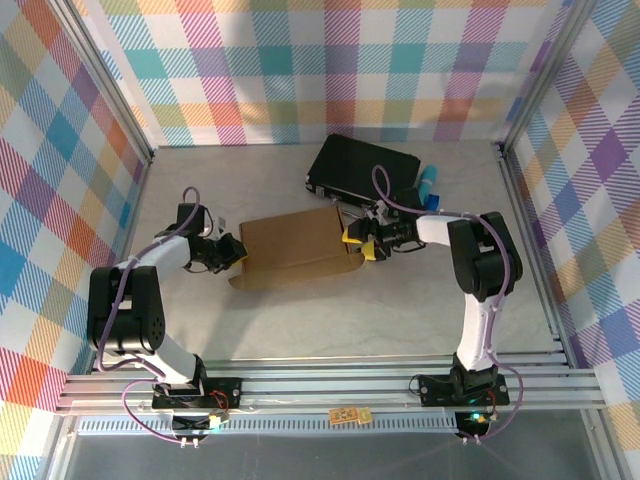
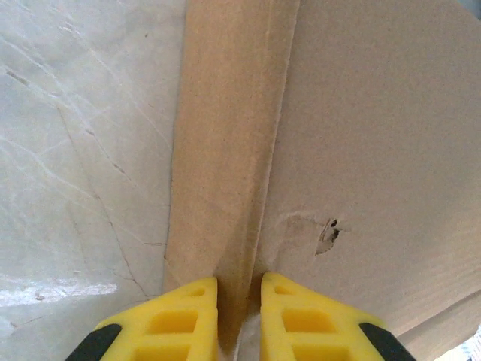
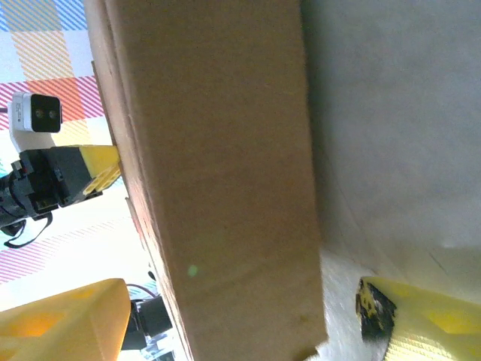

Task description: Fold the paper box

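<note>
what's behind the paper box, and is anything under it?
Behind the paper box, off its far right corner: a black case, with a blue object beside it. Underneath: hidden, the cardboard covers the table there.

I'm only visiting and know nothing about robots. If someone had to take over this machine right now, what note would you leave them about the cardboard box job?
Left gripper: shut on a thin flap at the left edge of the paper box.
Right gripper: open, straddling the box's right end wall without gripping it.
Box: mid-table, in front of the black case.
Done: the box is partly folded, with at least one wall raised.
Left: fold the other flaps and close it. I cannot tell how many remain.
</note>
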